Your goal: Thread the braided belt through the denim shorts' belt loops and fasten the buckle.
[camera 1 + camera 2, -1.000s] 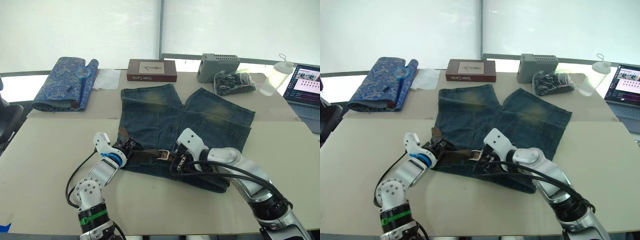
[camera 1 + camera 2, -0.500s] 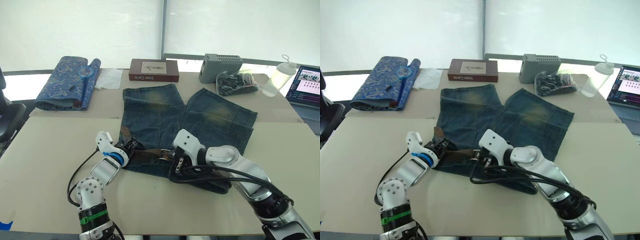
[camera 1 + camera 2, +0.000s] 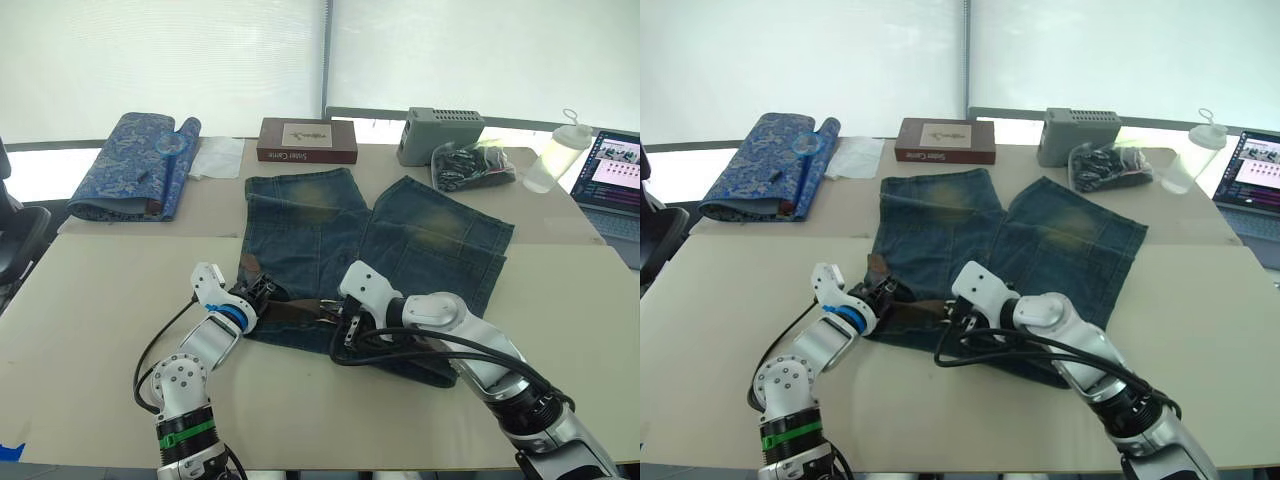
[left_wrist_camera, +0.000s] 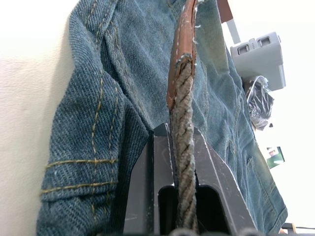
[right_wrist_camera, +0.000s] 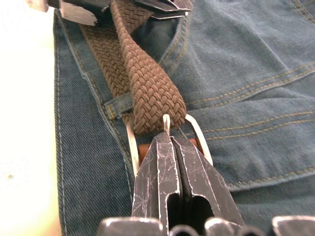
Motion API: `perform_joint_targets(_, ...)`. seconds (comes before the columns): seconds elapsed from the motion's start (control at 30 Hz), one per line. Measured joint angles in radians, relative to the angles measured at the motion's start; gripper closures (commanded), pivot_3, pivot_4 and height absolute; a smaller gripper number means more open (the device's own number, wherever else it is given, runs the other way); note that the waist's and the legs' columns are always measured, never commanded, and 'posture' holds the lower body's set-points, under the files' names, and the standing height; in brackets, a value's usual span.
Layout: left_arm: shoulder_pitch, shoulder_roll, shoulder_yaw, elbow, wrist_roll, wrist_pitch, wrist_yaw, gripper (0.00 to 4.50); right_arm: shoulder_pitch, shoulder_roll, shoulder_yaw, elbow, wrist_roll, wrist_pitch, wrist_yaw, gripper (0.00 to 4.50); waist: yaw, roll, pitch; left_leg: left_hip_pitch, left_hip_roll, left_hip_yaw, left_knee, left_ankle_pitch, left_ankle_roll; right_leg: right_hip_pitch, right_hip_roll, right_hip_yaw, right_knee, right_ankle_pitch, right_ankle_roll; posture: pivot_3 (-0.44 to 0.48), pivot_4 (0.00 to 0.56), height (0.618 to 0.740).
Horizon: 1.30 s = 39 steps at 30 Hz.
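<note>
The denim shorts (image 3: 330, 225) lie flat on the table, waistband toward me. The braided belt (image 5: 147, 83) runs along the waistband and passes under a belt loop (image 5: 118, 104). My left gripper (image 3: 262, 293) is at the waistband's left corner, shut on the belt (image 4: 183, 98) just behind its brown leather tip (image 4: 184, 39). My right gripper (image 5: 170, 140) is near the middle of the waistband, shut on the silver buckle (image 5: 199, 137), whose frame stands on either side of the fingertips. The belt end loops through that frame.
A blue patterned fabric roll (image 3: 135, 165) lies at the back left. A brown box (image 3: 308, 140), a grey box (image 3: 440, 135), a bag of dark items (image 3: 470, 165), a plastic bottle (image 3: 558, 150) and a laptop (image 3: 615, 170) line the far edge. Black cables (image 3: 400, 345) trail over the shorts.
My right gripper has slid left along the waistband to the buckle, closer to the left gripper. The left gripper has kept its hold and place.
</note>
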Motion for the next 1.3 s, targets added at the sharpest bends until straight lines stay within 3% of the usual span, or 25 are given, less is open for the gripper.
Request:
perform_joint_targets(0.5,0.007,0.050,-0.016,0.000,-0.038,-0.019,-0.002,4.50,-0.009,0.007,0.042,0.096,-0.051,-0.094,0.054,4.46,-0.009,0.000,0.000,0.003,0.001,0.000,-0.001,0.000,-0.001,0.001,0.000,-0.001,0.000,-0.001,-0.001,0.000,0.150,0.740)
perform_joint_targets(0.67,-0.020,0.075,-0.018,0.000,-0.072,-0.019,-0.016,4.50,-0.009,0.014,0.060,0.107,-0.082,-0.109,0.061,4.46,-0.011,-0.001,-0.001,0.014,0.001,0.001,-0.009,-0.001,-0.003,0.010,-0.001,0.000,-0.002,-0.004,-0.006,0.000,0.150,0.740)
perform_joint_targets(0.97,-0.062,0.079,-0.011,0.044,-0.107,-0.039,-0.010,4.50,-0.007,0.032,0.063,0.127,-0.096,-0.110,0.077,4.46,-0.012,-0.003,-0.002,0.019,0.001,0.001,-0.016,-0.001,-0.012,0.012,0.000,-0.001,-0.002,-0.004,-0.006,0.000,0.150,0.740)
perform_joint_targets(1.3,-0.212,0.059,-0.109,0.131,-0.217,0.026,-0.135,4.50,0.000,0.048,0.059,0.138,-0.118,-0.112,0.084,4.46,-0.010,-0.008,-0.005,0.021,0.001,0.001,-0.016,-0.001,-0.012,0.013,0.000,-0.001,-0.002,-0.004,-0.006,0.000,0.150,0.740)
